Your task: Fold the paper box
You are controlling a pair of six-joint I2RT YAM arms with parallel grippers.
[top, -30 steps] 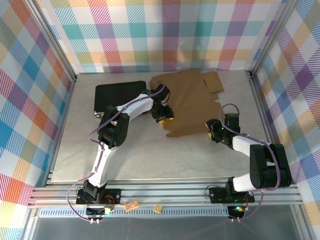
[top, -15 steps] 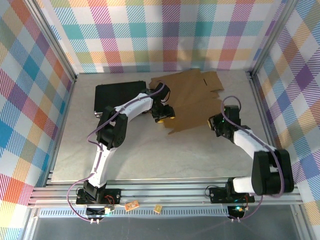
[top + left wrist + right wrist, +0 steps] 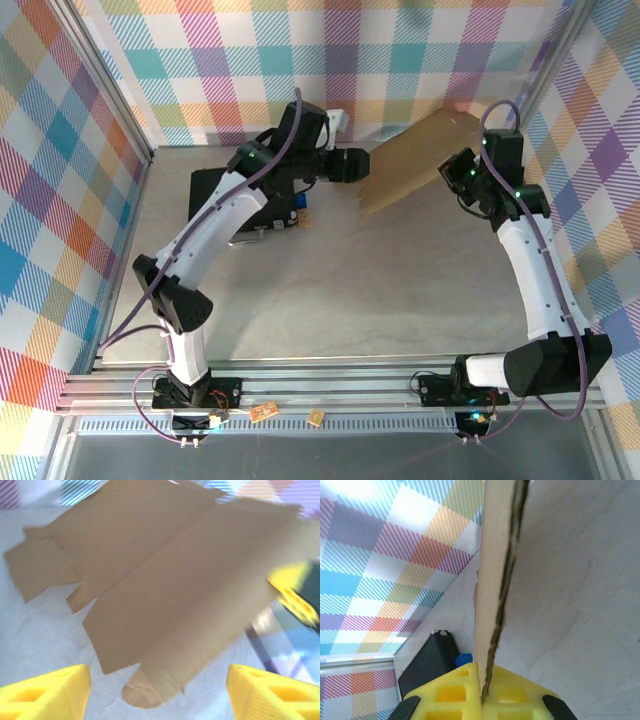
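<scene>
So the table was a pale grey, faintly marbled slab, boxed in by bright plaid walls, with an aluminium rail along the near edge. A flat black rectangular case sat at the back left.

The paper box was plain brown corrugated cardboard, not folded yet, just a flat die-cut sheet with little tabs and creases. The right wrist view showed the wavy fluting along its cut edge.

The sheet was tilted up at the back right of the table, and I couldn't tell whether its far flaps touched the surface. The right gripper had its yellow jaws pinched tight on the sheet's right edge. The left gripper was right by the sheet's left end, with its jaws spread wide and nothing between them. The cardboard was out in front of them, not inside.
</scene>
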